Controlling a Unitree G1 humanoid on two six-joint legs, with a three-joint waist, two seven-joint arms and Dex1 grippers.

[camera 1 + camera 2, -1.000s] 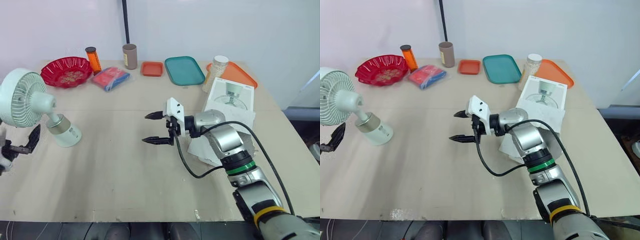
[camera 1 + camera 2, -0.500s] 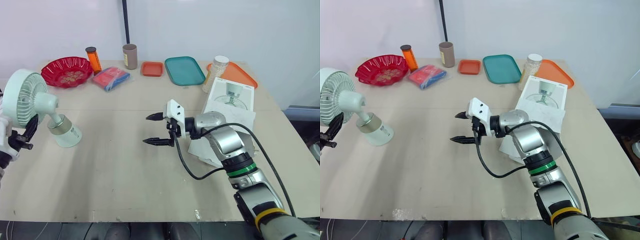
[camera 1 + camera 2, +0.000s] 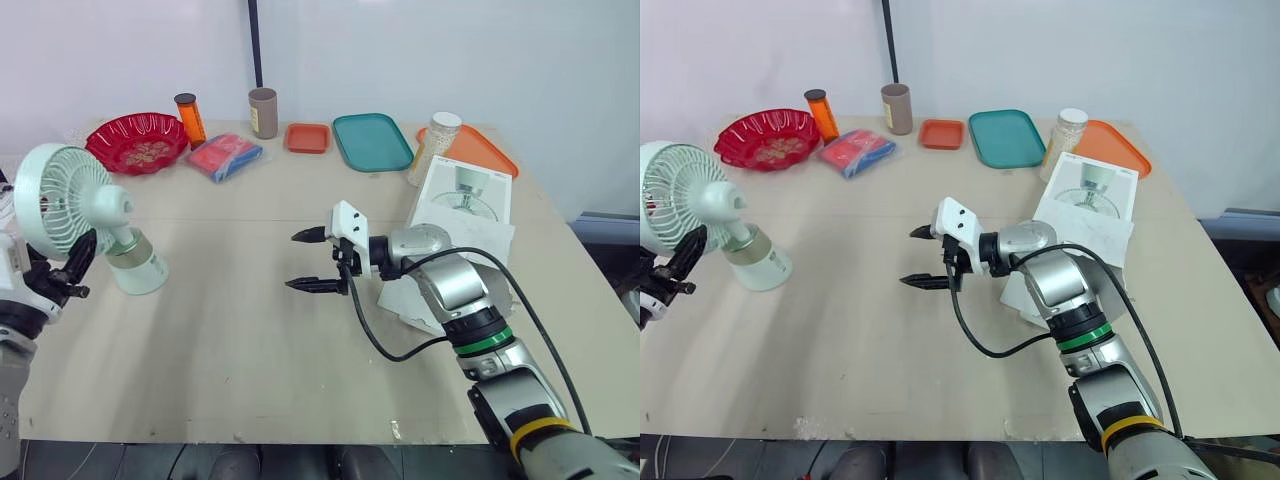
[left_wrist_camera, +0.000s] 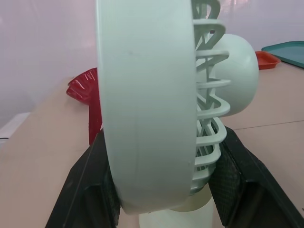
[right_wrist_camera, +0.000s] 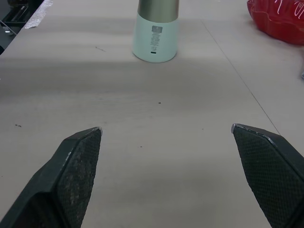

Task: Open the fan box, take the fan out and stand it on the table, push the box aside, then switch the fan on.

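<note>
L hand (image 3: 68, 272) is clamped on the fan (image 3: 62, 195) at approx. 9 o'clock of the surface (image 3: 220, 340), its black knurled pads (image 4: 92, 190) pressed to either face of the grille ring. Vs. a sec ago I've brought the fan head up and a touch inboard, toward 3 o'clock, so the stem leans less; the hand has moved inboard w/ it. From the R wrist cam the base (image 5: 155, 38) looks planted flat on the surface. My read: the fan is out and the stand-up step is nearly closed. Letting go, shoving the box and hitting the switch are left.

R hand (image 3: 300, 260) has barely shifted. It hangs wide open over mid-surface, tips aimed at 9 o'clock, gripping nothing. The fan box (image 3: 462, 195) lies flat at approx. 2 o'clock, just behind the R forearm, w/ a white flap or packing (image 3: 405, 300) beside it; can't tell which.

Materials: the fan is pale mint plastic, smooth on the rim and domed motor housing, ribbed across the grille. Its base is a short cylinder w/ a brass-tone band and small label. The box is white card printed w/ a fan picture. The surface is matt beige board, lightly scuffed. Along 12 o'clock: scalloped glossy red bowl (image 3: 137, 142), orange bottle (image 3: 187, 115), teal tray (image 3: 372, 140).
</note>
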